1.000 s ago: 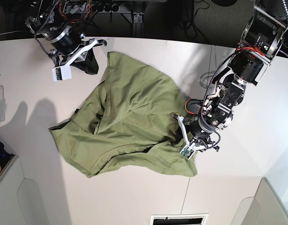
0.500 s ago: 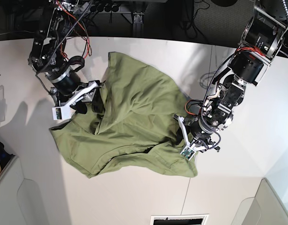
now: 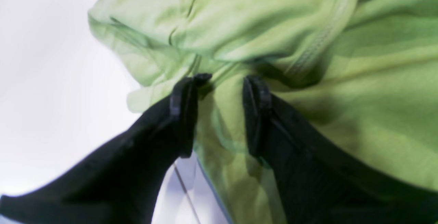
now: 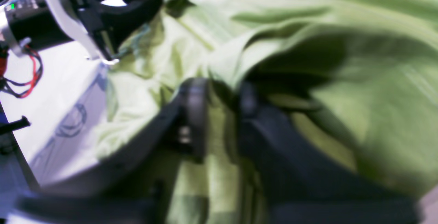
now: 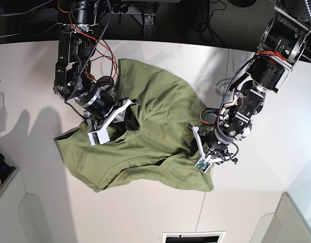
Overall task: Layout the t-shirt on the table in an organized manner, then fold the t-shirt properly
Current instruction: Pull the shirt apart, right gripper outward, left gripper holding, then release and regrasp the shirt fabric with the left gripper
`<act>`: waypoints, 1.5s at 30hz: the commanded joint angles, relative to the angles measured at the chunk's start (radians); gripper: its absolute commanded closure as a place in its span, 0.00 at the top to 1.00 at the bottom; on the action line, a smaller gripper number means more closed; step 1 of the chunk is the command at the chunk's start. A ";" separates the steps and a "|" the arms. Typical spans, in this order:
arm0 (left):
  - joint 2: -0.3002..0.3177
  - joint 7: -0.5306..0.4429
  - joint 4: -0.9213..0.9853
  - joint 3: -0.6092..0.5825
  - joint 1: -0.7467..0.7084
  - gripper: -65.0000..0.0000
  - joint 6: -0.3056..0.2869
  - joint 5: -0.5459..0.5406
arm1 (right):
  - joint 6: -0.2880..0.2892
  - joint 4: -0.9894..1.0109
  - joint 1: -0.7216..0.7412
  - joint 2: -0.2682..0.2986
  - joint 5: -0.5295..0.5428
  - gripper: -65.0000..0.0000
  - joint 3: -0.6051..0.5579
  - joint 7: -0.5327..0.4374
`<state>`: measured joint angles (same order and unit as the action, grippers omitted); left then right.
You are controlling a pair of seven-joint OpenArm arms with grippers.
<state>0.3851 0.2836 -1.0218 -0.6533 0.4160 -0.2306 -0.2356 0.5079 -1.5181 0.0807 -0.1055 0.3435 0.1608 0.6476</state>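
T-shirt (image 5: 145, 131), olive green, lies crumpled across the middle of the white worktop (image 5: 246, 202), rumpled in deep folds, one corner reaching toward the near edge. Left claw (image 3: 219, 114) sits at the shirt's edge on the base view's right; its black fingers (image 3: 183, 114) stand apart with a strip of green cloth running between them, a stitched hem seam just beyond. Whether they pinch that cloth or merely straddle it, cannot tell. Right claw (image 5: 117, 119) is down on the shirt's opposite side; its wrist view is blurred, dark fingers (image 4: 195, 114) narrowly apart with a fold of fabric between, grip uncertain. Thin dark seam line (image 3: 184, 189) crosses the worktop beneath the left claw.
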 commanded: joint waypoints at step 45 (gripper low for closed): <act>0.078 0.323 -0.283 0.424 0.008 0.40 -0.156 -0.456 | 0.046 -0.430 -0.461 0.072 0.279 0.00 0.628 0.173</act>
<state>0.4522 0.6205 -1.2903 -0.2356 0.3965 -0.3801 -0.6785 0.5434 -1.9297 -0.3798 -0.0437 0.6033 0.7845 0.8398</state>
